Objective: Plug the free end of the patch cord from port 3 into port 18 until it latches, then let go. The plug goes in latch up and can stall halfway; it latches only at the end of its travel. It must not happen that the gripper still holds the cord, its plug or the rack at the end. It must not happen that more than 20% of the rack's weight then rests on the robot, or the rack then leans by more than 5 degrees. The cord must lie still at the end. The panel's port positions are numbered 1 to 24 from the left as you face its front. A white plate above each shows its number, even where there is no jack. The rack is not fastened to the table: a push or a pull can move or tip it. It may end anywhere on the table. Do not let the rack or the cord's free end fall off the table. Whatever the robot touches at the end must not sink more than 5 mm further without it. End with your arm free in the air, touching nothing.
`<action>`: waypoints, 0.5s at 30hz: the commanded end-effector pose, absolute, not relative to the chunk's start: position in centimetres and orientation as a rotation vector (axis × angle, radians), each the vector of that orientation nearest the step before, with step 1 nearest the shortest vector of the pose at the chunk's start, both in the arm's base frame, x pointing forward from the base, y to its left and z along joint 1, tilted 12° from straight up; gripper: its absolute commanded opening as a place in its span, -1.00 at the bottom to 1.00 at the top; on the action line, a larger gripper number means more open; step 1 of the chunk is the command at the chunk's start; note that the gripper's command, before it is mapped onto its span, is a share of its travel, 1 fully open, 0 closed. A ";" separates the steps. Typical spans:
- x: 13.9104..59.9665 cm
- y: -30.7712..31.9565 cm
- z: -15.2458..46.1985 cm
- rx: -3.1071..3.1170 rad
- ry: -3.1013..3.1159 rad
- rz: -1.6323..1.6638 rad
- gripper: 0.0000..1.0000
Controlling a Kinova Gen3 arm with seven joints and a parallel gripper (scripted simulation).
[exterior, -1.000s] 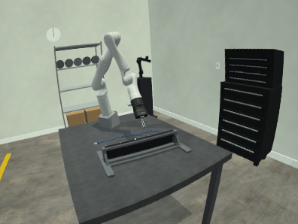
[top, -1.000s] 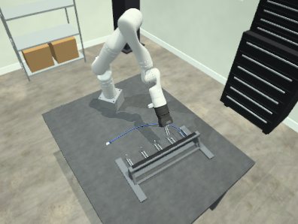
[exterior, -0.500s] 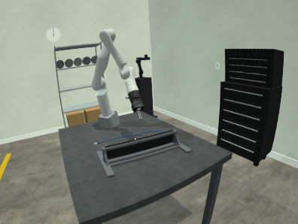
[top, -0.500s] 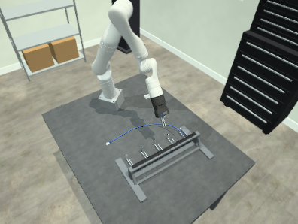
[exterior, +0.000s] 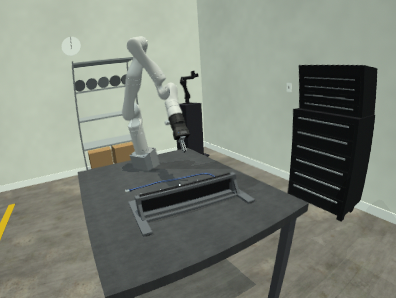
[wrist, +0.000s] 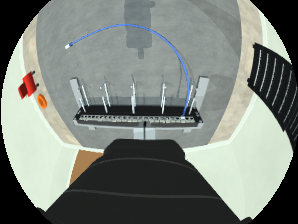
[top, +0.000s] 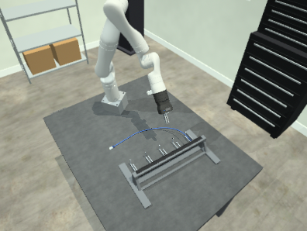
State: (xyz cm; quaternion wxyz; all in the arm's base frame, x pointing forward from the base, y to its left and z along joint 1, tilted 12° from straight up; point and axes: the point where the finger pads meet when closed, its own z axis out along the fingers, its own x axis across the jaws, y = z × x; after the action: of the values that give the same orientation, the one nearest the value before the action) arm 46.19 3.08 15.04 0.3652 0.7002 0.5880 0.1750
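and here's the gripper [top: 167, 122] [exterior: 184, 150] [wrist: 145, 127], up in the air above the table [top: 85, 170] [exterior: 200, 250] [wrist: 55, 75], fingers pressed together with nothing between them! the blue cord [top: 159, 128] [exterior: 187, 175] [wrist: 127, 25] bows out behind the rack [top: 134, 186] [exterior: 140, 220] [wrist: 202, 87], one end in at the panel, and its free white plug [top: 112, 147] [exterior: 127, 190] [wrist: 68, 46] lies well apart from the rack, out over on the arm's side. the rack stands upright, both feet on the table.

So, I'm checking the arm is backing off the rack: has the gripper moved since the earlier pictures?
Yes. In the top view the gripper has moved away from the rack, toward the arm's base.
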 end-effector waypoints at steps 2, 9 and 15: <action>46.0 3.7 15.9 1.794 1.512 0.472 -1.00; 45.5 3.9 16.4 1.794 1.512 0.472 -1.00; 45.3 4.0 16.6 1.795 1.512 0.472 -1.00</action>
State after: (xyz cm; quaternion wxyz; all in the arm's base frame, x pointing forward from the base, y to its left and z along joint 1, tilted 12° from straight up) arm 45.28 3.84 16.38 0.3651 0.6985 0.5883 0.1806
